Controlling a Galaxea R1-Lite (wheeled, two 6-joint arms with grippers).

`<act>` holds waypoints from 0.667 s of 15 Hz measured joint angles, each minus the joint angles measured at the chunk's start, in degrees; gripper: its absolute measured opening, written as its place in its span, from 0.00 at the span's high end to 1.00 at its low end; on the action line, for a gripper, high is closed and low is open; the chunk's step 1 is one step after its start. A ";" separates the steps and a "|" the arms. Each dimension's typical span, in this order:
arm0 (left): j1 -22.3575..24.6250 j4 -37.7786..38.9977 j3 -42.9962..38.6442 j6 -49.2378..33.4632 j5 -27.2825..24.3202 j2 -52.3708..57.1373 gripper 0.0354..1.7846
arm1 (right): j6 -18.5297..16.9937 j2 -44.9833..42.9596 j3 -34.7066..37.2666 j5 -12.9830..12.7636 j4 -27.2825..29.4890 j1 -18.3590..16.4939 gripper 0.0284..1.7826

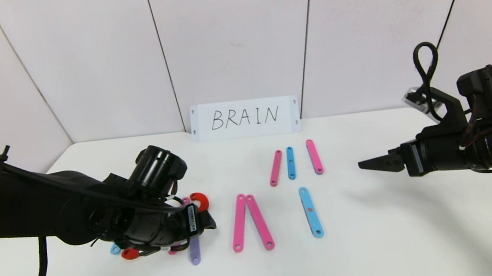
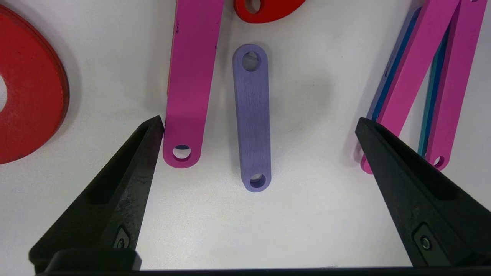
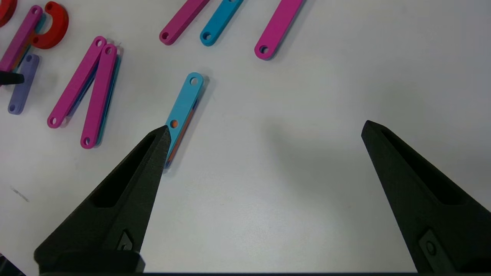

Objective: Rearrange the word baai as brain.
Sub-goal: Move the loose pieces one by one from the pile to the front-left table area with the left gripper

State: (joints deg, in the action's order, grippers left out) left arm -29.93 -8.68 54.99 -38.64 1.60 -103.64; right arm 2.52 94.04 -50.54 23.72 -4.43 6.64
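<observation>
The letters lie flat on the white table (image 1: 376, 243). My left gripper (image 1: 207, 222) is open and empty low over the second letter from the left, which it partly hides. A short purple bar (image 2: 252, 122) lies between its fingers, untouched, beside a pink bar (image 2: 190, 80); it also shows in the head view (image 1: 194, 252). A red hook (image 1: 199, 201) lies behind the gripper and another red piece (image 1: 129, 253) at its near side. Two long pink bars (image 1: 249, 222) form an inverted V in the middle. A light-blue bar (image 1: 311, 212) lies right of them. My right gripper (image 1: 367, 164) hovers open and empty at the right.
Three short bars, pink (image 1: 275, 168), blue (image 1: 290, 163) and pink (image 1: 314, 156), lie farther back. A white card (image 1: 245, 118) with handwritten "BRAIN" stands against the back wall. White wall panels enclose the table on three sides.
</observation>
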 joint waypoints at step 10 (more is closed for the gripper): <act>-1.21 -0.05 -0.41 -0.02 0.88 1.13 0.02 | 0.00 0.26 0.10 -0.07 -0.01 0.11 0.02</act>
State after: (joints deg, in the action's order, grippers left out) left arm -31.13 -8.73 54.58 -38.67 2.47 -102.51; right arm 2.52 94.29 -50.44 23.65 -4.44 6.75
